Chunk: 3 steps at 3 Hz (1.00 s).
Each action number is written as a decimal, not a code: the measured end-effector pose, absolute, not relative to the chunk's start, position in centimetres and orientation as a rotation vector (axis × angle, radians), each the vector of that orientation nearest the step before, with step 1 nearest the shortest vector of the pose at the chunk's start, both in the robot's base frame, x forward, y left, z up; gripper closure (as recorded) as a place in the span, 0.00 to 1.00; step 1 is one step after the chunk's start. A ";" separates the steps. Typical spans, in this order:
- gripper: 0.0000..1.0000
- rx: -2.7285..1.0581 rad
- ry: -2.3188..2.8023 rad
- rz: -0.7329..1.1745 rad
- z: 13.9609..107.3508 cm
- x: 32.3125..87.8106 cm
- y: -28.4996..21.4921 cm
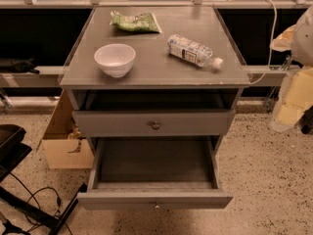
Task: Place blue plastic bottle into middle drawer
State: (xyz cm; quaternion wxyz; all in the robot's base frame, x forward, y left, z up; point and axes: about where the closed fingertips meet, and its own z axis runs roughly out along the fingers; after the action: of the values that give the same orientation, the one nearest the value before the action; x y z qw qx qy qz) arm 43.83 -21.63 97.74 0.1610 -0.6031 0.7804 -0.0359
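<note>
Grey cabinet [156, 70] fills the shot, its middle drawer [155, 163] pulled wide open. The gripper [301, 33] sits off at the right edge, well apart from the cabinet; spread or closed, I cannot tell. Up top, the blue plastic bottle [193, 51] lies on its side, right of the white bowl [115, 58], cap toward the front-right corner.

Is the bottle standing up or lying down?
Lying down. The blue plastic bottle rests on its side on the cabinet top, cap pointing toward the right edge. The gripper is in view.
</note>
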 end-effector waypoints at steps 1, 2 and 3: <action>0.00 -1.720 2.213 -0.114 98.2 44.6 -21.5; 0.00 -1.732 2.191 -0.080 98.6 48.0 -21.2; 0.00 -1.729 2.214 -0.017 98.4 53.8 -20.3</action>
State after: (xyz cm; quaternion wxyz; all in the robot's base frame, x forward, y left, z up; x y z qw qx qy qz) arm 53.79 -20.34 98.38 0.1656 -0.6070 0.7773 -0.0061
